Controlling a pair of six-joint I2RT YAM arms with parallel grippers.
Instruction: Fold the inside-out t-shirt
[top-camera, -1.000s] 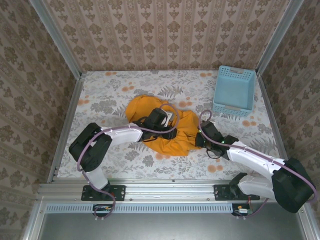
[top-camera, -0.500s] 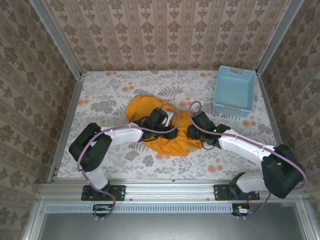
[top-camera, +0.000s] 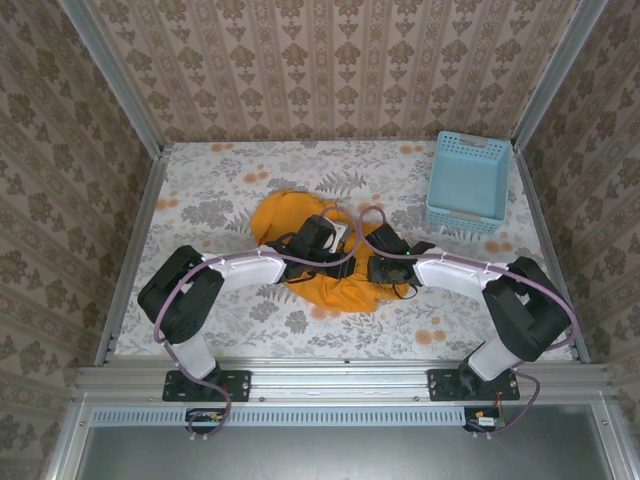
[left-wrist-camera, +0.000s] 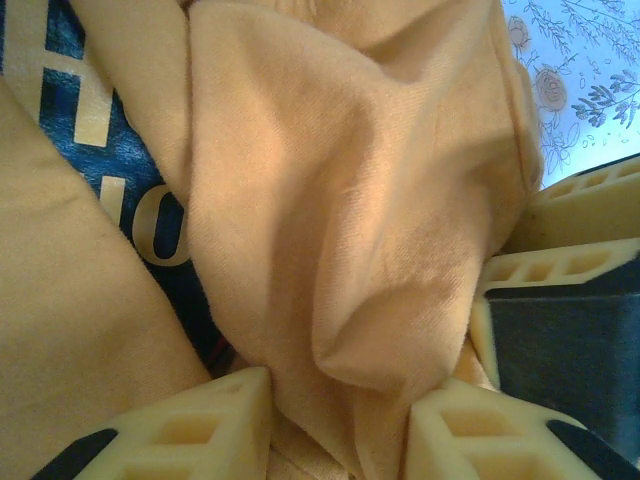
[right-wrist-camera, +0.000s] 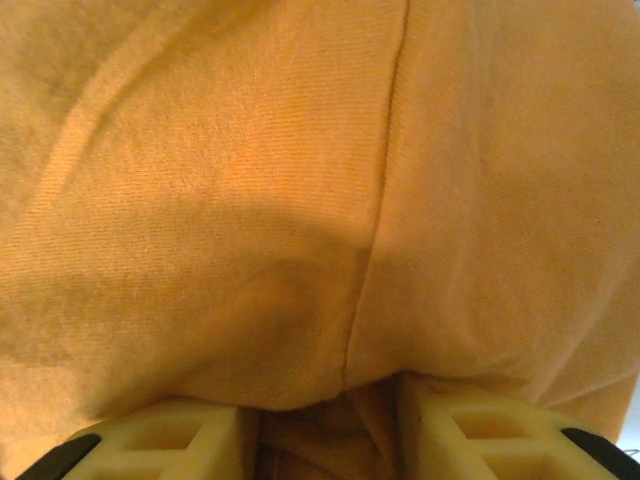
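The inside-out t-shirt (top-camera: 285, 222) lies crumpled in an orange-yellow heap at the middle of the table. My left gripper (top-camera: 335, 243) rests on its middle. In the left wrist view a thick fold of the t-shirt (left-wrist-camera: 380, 250) lies loose between that gripper's (left-wrist-camera: 335, 385) parted cream fingers, and a dark blue print with yellow letters (left-wrist-camera: 95, 130) shows in a gap at the left. My right gripper (top-camera: 372, 262) presses into the shirt's right side. Its (right-wrist-camera: 325, 405) jaws stand apart, with orange cloth (right-wrist-camera: 300, 200) draped over and into the gap.
A light blue lattice basket (top-camera: 468, 180) stands at the back right, apart from the shirt. Metal rails and patterned walls close the table in on three sides. Both wrists sit close together over the shirt, with the floral tablecloth (top-camera: 200, 190) bare around it.
The right arm has swung left from the shirt's right edge onto the cloth, and its jaws have widened. The left arm and its part-open jaws have stayed put.
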